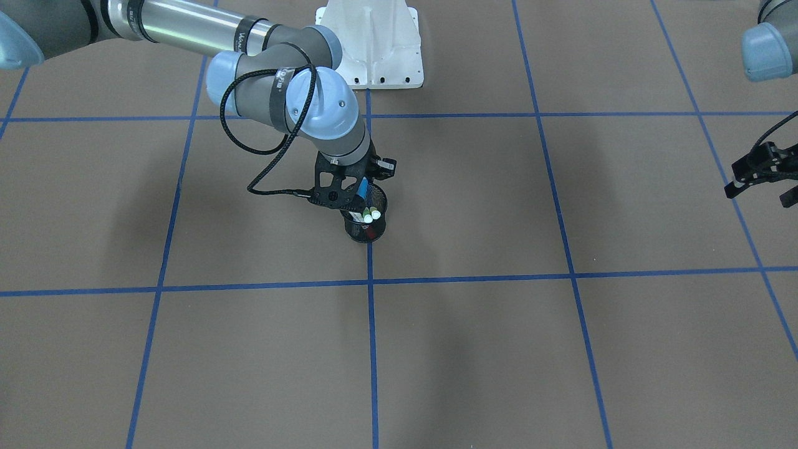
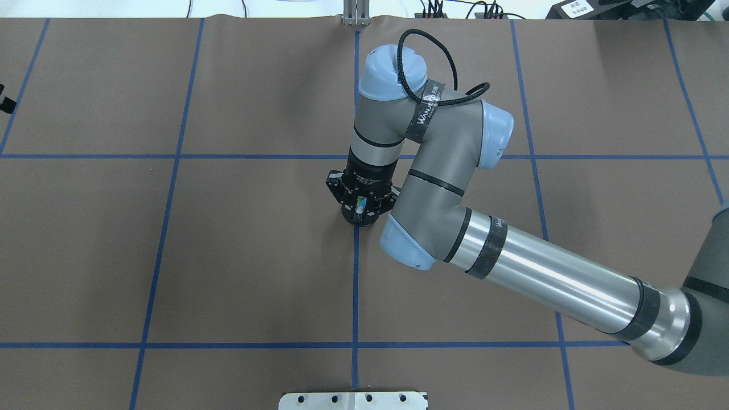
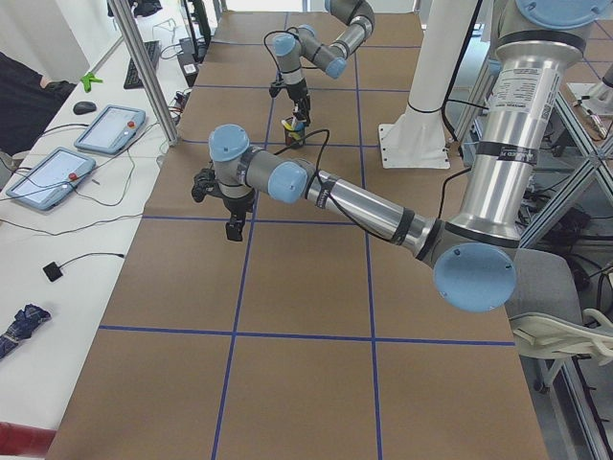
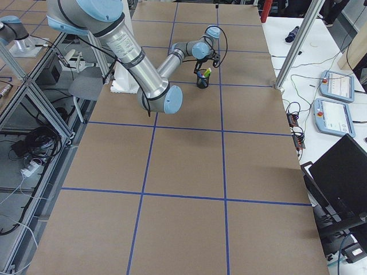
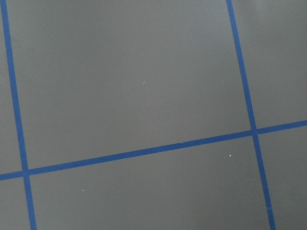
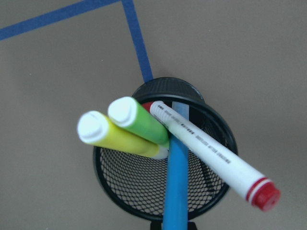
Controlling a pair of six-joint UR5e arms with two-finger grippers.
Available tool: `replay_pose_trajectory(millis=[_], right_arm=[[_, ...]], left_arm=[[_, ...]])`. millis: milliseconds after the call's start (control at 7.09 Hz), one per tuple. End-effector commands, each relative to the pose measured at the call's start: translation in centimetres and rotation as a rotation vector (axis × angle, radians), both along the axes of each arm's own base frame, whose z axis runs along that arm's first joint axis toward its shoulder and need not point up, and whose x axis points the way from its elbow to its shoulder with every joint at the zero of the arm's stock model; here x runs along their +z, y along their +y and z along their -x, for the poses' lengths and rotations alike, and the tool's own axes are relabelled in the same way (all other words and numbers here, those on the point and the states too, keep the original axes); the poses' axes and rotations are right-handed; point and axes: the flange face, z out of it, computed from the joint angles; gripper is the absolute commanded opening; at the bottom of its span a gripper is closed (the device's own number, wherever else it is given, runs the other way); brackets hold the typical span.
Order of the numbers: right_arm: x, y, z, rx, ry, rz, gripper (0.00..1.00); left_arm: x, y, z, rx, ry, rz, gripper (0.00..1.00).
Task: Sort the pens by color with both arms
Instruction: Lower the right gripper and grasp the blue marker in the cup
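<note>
The right gripper [image 1: 360, 202] stands at the rim of the cup [image 6: 122, 189], the blue pen [image 6: 177, 177] running up between its jaws, which have just closed on it. A clean pull would likely go straight up, clear of the green pen [image 6: 139, 124], yellow pen [image 6: 112, 136] and red-capped pen [image 6: 211, 155] just beyond. Only the wrist view parts all four; the front view adds the left gripper [image 1: 759, 192], far off, spread and empty.
</note>
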Motion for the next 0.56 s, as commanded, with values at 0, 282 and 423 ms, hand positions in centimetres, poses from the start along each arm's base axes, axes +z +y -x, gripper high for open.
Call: replay_pose_trajectory(millis=[0,282,423], right_arm=[[-1.3,1.5,-2.9,0.009,-0.053,-0.023,0.0],[-2.8,2.2,-5.2,-0.005,-0.103,-0.015,0.0],[-3.8,2.4,-6.6,-0.016,-0.115,0.007,0.0]], left_arm=[[-0.1,0.0,0.0,0.0,0.0,-0.001,1.0],[-0.3,0.1,0.0,0.001,0.001,-0.007,1.0],[-0.5,0.1,0.0,0.0,0.002,-0.009,1.0]])
